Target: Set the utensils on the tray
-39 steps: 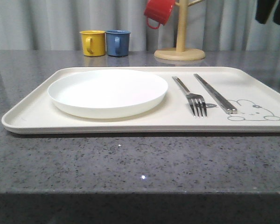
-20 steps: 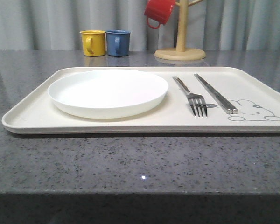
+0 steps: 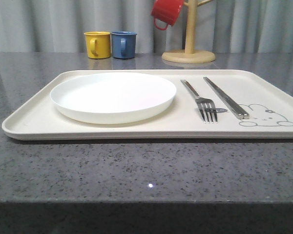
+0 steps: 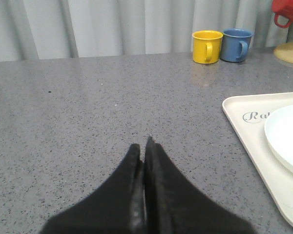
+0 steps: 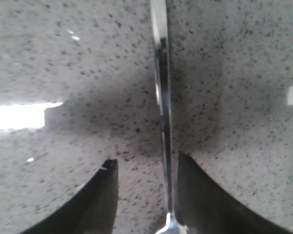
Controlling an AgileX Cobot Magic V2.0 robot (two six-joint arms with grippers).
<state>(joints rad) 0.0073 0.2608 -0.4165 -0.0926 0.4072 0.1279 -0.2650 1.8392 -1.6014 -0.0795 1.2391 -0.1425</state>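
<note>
Right gripper (image 5: 145, 187): fingers apart, straddling thin steel spoon handle (image 5: 162, 117), frame centre. Risk: off-centre closure flicks handle across speckled counter. Left gripper (image 4: 142, 146): fingers pressed together, empty.

cream tray (image 3: 34, 122), white plate (image 3: 112, 95), speckled grey counter (image 3: 136, 170)

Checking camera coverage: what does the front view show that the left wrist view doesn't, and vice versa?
Front only: fork and metal chopsticks lying side by side on the tray, the rabbit print, the wooden mug stand's post.

Left wrist only: the left gripper, fingers together over bare counter, and the tray's "Ra" script.

Both: tray, white plate, yellow mug, blue mug, red mug, curtain.
</note>
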